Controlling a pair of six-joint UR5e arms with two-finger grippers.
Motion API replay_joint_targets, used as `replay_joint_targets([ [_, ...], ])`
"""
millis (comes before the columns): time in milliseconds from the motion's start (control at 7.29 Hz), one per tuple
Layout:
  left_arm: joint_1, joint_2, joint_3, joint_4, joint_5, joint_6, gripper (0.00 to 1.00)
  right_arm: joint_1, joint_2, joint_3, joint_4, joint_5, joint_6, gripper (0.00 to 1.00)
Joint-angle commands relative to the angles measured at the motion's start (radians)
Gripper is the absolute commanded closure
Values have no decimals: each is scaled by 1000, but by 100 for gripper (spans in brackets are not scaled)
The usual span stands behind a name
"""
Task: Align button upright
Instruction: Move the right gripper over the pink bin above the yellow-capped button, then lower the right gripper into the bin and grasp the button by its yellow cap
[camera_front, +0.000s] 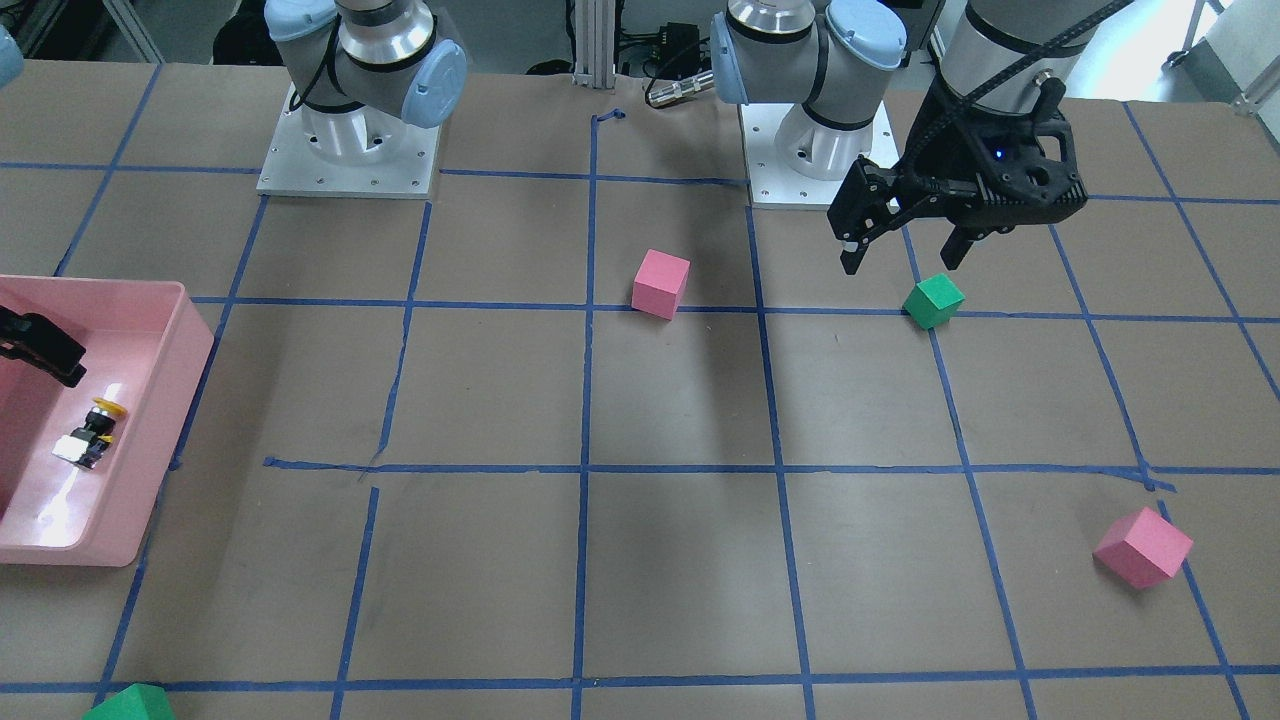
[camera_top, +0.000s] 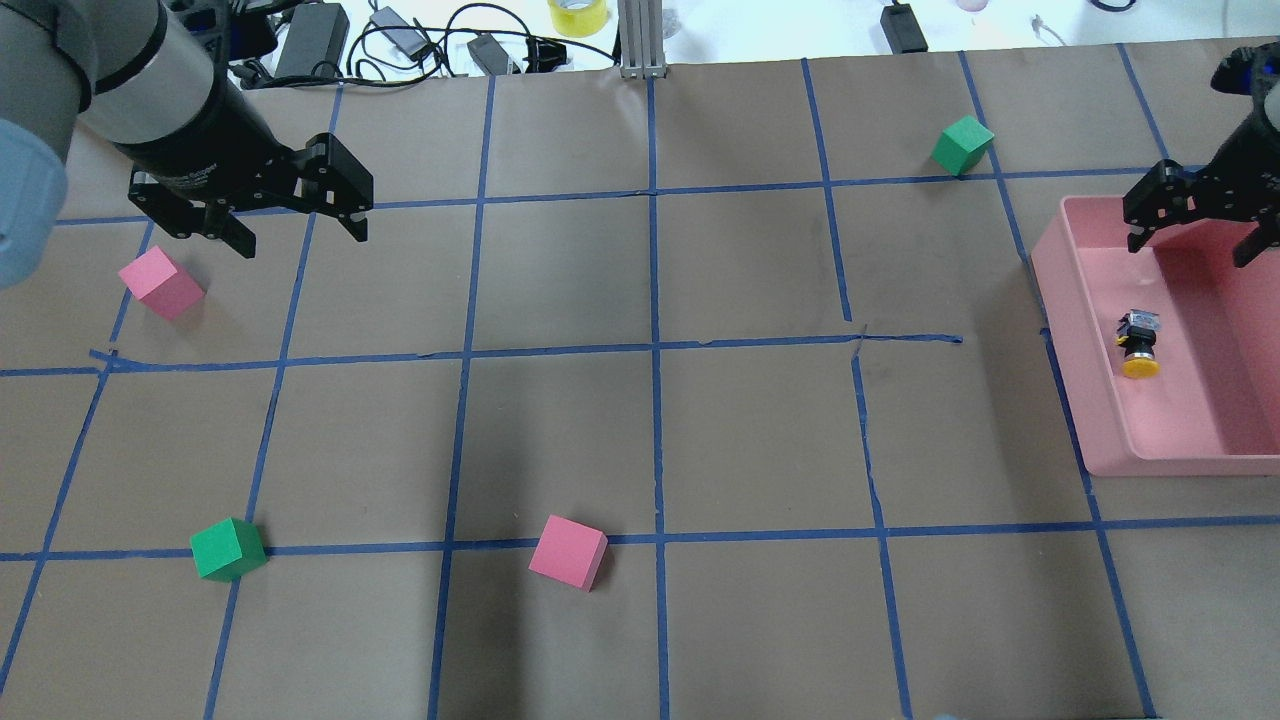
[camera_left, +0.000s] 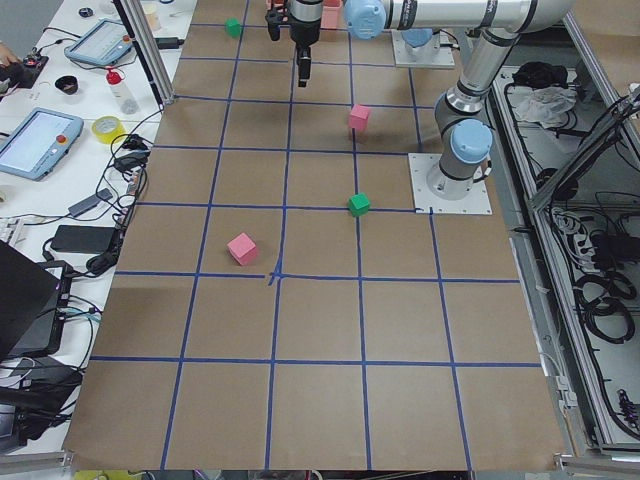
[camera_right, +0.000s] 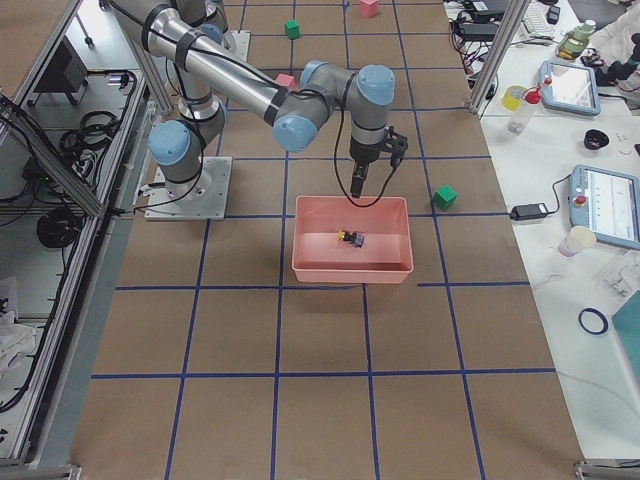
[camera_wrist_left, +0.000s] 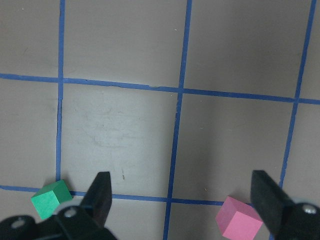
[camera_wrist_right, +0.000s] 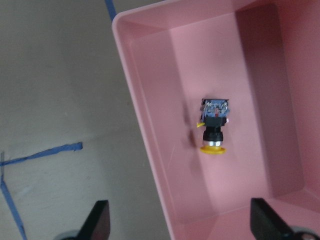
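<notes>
A: Surface?
B: Table (camera_top: 740, 440) covered in brown paper, with a blue tape grid (camera_top: 655, 440).
A: Cubes?
B: Four. Far pink cube (camera_top: 160, 283) at far left. Near green cube (camera_top: 228, 549) at near left, on a tape line. Near pink cube (camera_top: 567, 552) just left of the middle, on the same line. Far green cube (camera_top: 962, 145) at far right, on a line too.
A: Rest?
B: Pink bin (camera_top: 1180, 465) at the right edge, cut by the frame. Yellow tape roll (camera_top: 578, 15) and black cables (camera_top: 310, 35) past the far edge.
</notes>
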Motion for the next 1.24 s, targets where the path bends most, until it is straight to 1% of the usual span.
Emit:
replay_joint_targets([
  [0,0,0,-2,0,0,0,0,-40,53,37,-74,-3,-19,0],
  [412,0,0,0,0,0,0,0,-63,107,63,-79,-4,38,0],
  [549,0,0,0,0,0,0,0,-64,125,66,-78,-18,73,0],
  [686,0,0,0,0,0,0,0,-69,146,74,-79,-51,87,0],
  [1098,2,0,-2,0,0,1,0,-74,197,75,-84,-50,130,0],
])
